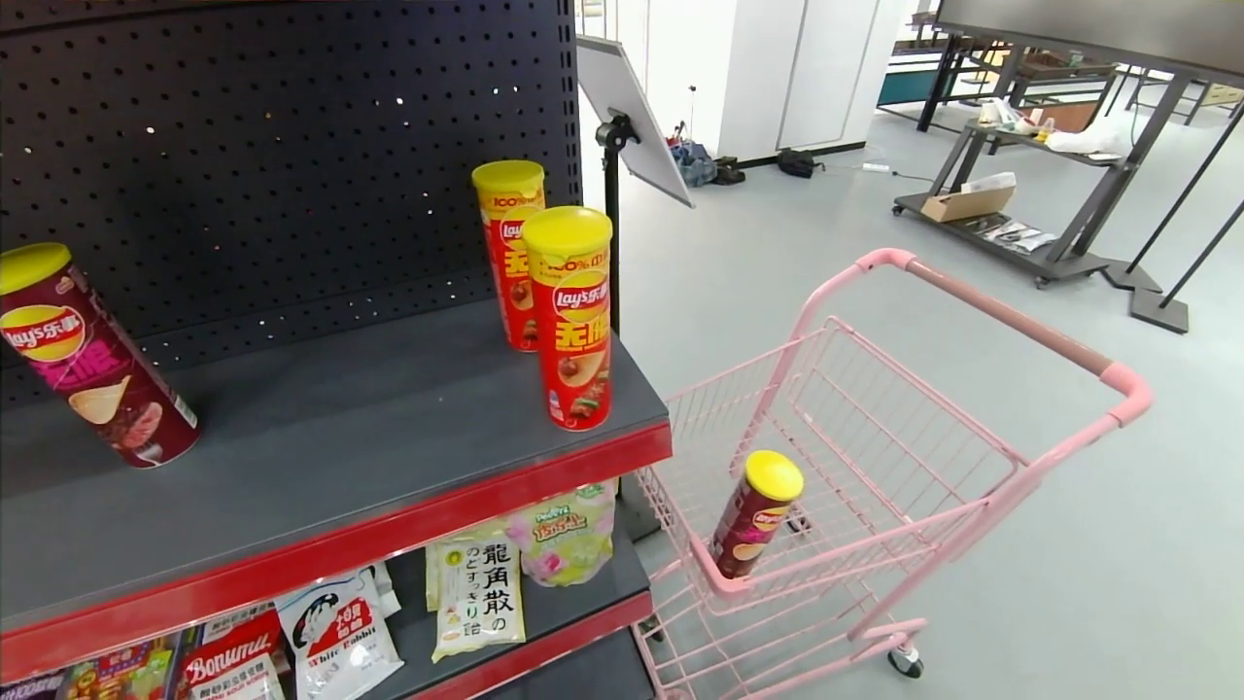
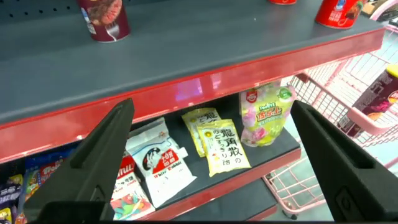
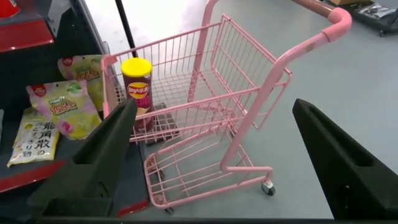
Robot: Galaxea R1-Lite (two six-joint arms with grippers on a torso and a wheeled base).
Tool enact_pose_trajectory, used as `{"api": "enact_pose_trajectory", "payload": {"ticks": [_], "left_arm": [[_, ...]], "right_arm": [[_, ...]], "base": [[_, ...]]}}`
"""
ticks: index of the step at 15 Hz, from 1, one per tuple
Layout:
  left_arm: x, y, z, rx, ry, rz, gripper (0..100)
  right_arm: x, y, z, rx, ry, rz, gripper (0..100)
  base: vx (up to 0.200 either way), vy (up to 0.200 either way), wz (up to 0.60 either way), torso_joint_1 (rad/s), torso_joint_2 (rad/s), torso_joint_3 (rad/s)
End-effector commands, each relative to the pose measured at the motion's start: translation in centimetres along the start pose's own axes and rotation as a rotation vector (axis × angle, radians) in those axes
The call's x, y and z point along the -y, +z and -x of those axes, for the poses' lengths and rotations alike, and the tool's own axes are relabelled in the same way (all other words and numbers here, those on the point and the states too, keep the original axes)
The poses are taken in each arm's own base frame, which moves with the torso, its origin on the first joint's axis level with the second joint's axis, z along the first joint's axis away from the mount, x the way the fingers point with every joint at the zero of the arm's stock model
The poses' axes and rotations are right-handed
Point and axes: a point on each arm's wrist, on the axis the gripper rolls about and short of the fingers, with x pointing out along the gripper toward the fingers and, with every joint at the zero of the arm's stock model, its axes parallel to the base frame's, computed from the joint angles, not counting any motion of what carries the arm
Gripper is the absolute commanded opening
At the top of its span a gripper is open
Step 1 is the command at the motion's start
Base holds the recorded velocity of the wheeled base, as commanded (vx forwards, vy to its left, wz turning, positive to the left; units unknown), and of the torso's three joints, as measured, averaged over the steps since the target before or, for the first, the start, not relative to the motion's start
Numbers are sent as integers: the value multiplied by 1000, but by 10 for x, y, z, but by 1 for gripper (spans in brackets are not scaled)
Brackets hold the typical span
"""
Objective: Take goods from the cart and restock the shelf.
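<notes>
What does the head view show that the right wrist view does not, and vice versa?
Head view adds: a dark maroon cylindrical can with a yellow lid on the grey upper shelf, and the black perforated back panel. Right wrist view adds: the right gripper, open. Shared: the pink wire cart, the maroon yellow-lidded can inside it, and the snack bags on the lower shelf.

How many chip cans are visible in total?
4. A maroon can at the left of the top shelf; rear red can and front red can at its right end; fourth can inside the pink cart. More might be hidden.
</notes>
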Motion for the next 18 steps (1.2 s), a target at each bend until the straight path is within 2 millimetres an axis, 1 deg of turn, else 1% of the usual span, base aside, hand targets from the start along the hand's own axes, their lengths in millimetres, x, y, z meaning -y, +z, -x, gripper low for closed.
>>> {"api": "enact_pose_trajectory", "payload": {"ticks": [1, 11, 18], "left_arm": [[0, 0, 0, -1, 0, 0, 100], [0, 0, 0, -1, 0, 0, 100], [0, 0, 0, -1, 0, 0, 100]], "right_arm": [[0, 0, 0, -1, 0, 2, 100], [0, 0, 0, -1, 0, 2, 100], [0, 0, 0, -1, 0, 2, 100]], "base": [[0, 0, 0, -129, 364, 212], [0, 0, 0, -143, 379, 233], [0, 0, 0, -177, 541, 359]]}}
